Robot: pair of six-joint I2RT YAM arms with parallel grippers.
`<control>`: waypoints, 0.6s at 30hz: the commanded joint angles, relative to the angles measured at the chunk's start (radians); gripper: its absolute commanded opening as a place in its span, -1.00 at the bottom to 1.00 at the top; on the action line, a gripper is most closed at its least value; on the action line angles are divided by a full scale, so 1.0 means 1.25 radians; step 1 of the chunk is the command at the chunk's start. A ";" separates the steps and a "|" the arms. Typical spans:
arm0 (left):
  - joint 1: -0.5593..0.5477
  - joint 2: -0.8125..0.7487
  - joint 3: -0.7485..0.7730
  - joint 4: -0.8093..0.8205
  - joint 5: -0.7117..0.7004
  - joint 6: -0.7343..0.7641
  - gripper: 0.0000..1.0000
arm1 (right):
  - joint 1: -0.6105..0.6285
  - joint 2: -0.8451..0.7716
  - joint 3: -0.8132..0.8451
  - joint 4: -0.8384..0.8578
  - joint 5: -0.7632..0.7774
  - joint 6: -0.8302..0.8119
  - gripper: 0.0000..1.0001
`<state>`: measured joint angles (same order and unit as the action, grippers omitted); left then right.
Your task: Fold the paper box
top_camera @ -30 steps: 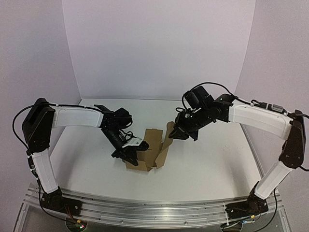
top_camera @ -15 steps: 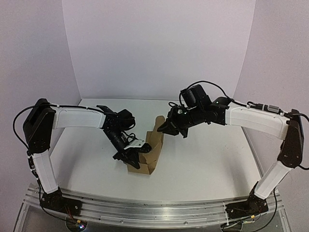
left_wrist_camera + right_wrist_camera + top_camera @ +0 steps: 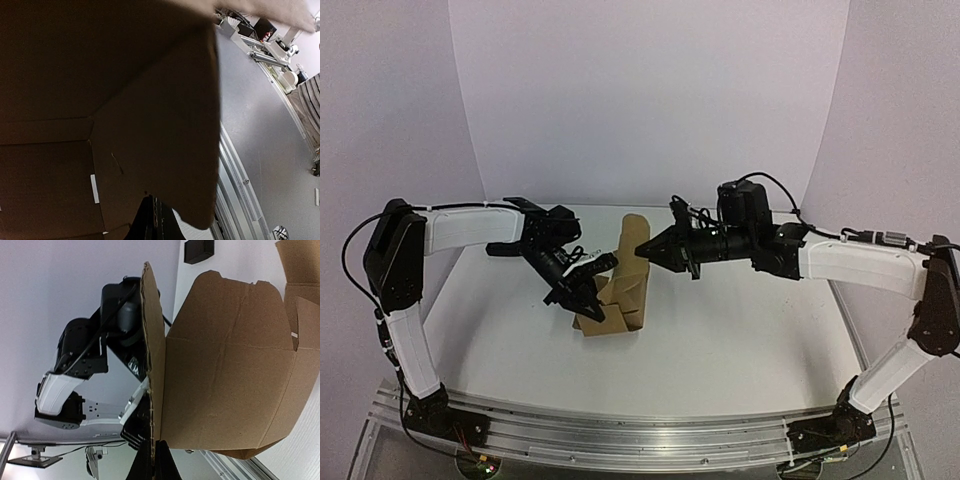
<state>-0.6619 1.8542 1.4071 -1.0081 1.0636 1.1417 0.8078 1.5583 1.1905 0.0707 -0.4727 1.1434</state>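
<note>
Centrally, plain brown paper box [image 3: 626,288], pinched by left tool [image 3: 583,287], right tool [image 3: 641,250]

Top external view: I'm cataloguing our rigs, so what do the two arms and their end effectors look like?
The left arm and right arm have white shells on the long links, black joints and bases, and loose black cables. The left end effector and right end effector are mostly black.
</note>
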 commanded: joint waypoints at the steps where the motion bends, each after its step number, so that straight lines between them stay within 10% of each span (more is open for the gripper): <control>1: 0.018 -0.005 0.009 -0.048 0.078 0.007 -1.00 | -0.001 -0.039 -0.084 0.206 -0.121 -0.027 -1.00; 18: 0.027 -0.005 -0.076 0.076 0.003 -0.045 -1.00 | -0.056 -0.144 -0.412 0.243 -0.040 -0.067 -0.96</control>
<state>-0.6319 1.8545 1.2999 -1.0175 1.0432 1.1564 0.7379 1.3657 0.7196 0.3432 -0.5387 1.1052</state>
